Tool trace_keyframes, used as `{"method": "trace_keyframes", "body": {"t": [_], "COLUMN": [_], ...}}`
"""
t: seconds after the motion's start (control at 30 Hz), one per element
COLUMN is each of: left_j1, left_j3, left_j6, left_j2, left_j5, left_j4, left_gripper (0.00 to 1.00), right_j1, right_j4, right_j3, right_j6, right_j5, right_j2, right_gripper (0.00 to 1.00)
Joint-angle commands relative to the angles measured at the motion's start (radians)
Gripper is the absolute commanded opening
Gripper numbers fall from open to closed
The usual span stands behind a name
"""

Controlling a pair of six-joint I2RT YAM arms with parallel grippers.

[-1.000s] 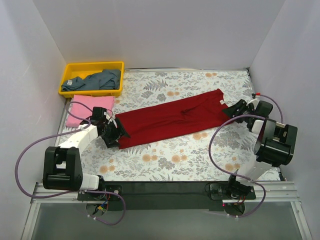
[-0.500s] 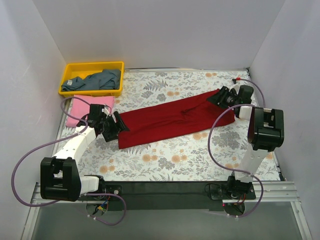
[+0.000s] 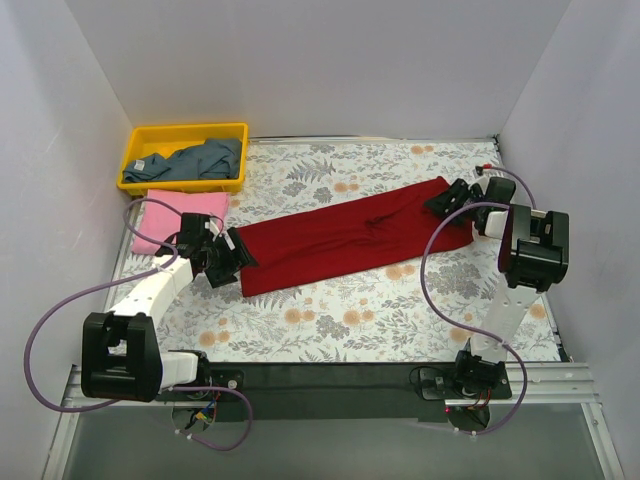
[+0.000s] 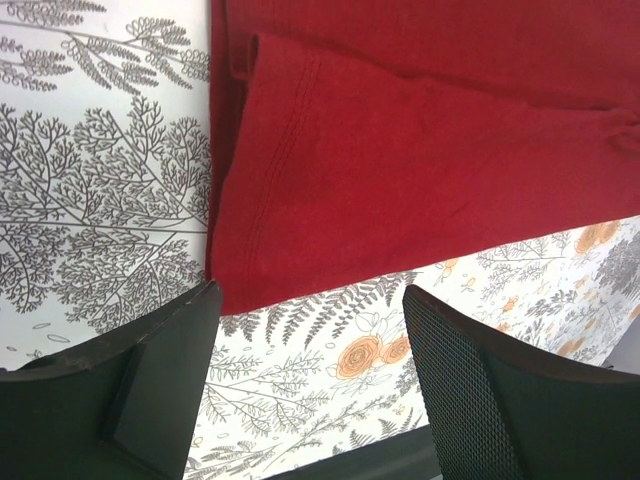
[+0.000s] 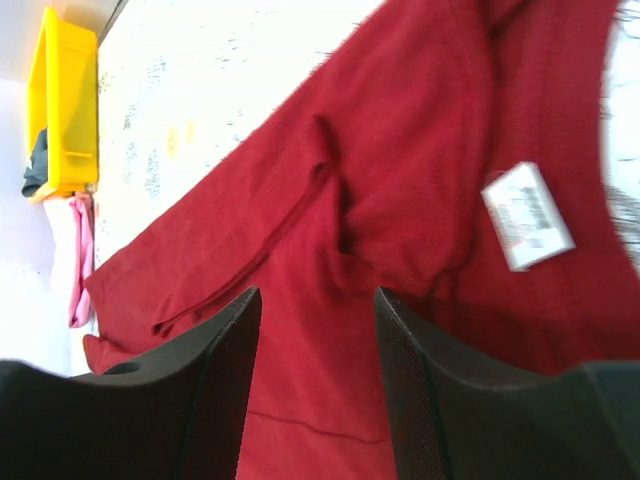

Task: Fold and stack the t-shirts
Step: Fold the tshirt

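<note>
- Across the table (image 3: 340, 320), dark red t-shirt (image 3: 340, 235) unmoved; right fingers (image 5: 200, 400) have moved in over its collar, left fingers (image 4: 150, 400) by hem; both parted, empty.
- Yellow bin (image 3: 186, 129) holds blue-grey t-shirt (image 3: 200, 158); pink t-shirt (image 3: 175, 215) beside it.

Dark red t-shirt (image 3: 345, 235), pink t-shirt (image 3: 175, 212) and blue-grey t-shirt (image 3: 205, 158); the bin (image 3: 185, 128) is yellow; the table cover (image 3: 330, 320) shows grey leaves, orange flowers.

A yellow plastic bin (image 3: 180, 130) sits at the far left corner of the floral-patterned table (image 3: 350, 330).
</note>
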Motion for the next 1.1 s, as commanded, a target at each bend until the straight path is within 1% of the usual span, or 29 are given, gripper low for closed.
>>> {"method": "trace_keyframes", "body": {"t": [0.0,0.07,0.17,0.3,0.43,0.5,0.53,0.7,0.8,0.97,1.07], "left_j1": [-0.009,-0.014,-0.021,-0.026,-0.034,-0.037,-0.038,-0.038,-0.038,-0.038,-0.04], "left_j3": [0.026,0.037,0.044,0.037,-0.009,-0.023,-0.026,-0.025,-0.023,-0.026,-0.025], "left_j6": [0.013,0.019,0.03,0.035,0.047,0.053,0.056,0.064,0.064,0.064,0.062], "left_j2": [-0.007,0.001,0.01,0.031,0.047,0.057,0.061,0.059,0.059,0.056,0.059], "left_j5": [0.004,0.012,0.006,-0.009,-0.028,-0.031,-0.029,-0.031,-0.028,-0.029,-0.028], "left_j4": [0.059,0.076,0.122,0.188,0.266,0.282,0.289,0.291,0.291,0.291,0.291], "left_gripper": [0.68,0.68,0.68,0.68,0.68,0.68,0.68,0.68,0.68,0.68,0.68], "right_j1": [0.054,0.072,0.115,0.16,0.207,0.273,0.285,0.348,0.371,0.396,0.414], "right_j4": [0.01,0.008,0.01,0.01,0.017,0.037,0.045,0.1,0.126,0.186,0.221], "right_j3": [0.014,-0.004,-0.036,-0.067,-0.035,-0.024,-0.013,0.037,0.06,0.025,-0.026], "right_j6": [-0.026,-0.028,-0.014,0.026,0.049,0.07,0.075,0.124,0.148,0.193,0.199], "right_j5": [-0.005,0.009,0.034,0.092,0.081,0.078,0.081,0.083,0.083,0.063,0.049], "right_j2": [-0.122,-0.171,-0.198,-0.189,-0.155,-0.149,-0.15,-0.118,-0.072,-0.008,0.009], "right_gripper": [0.48,0.48,0.47,0.47,0.47,0.47,0.47,0.47,0.47,0.46,0.46]}}
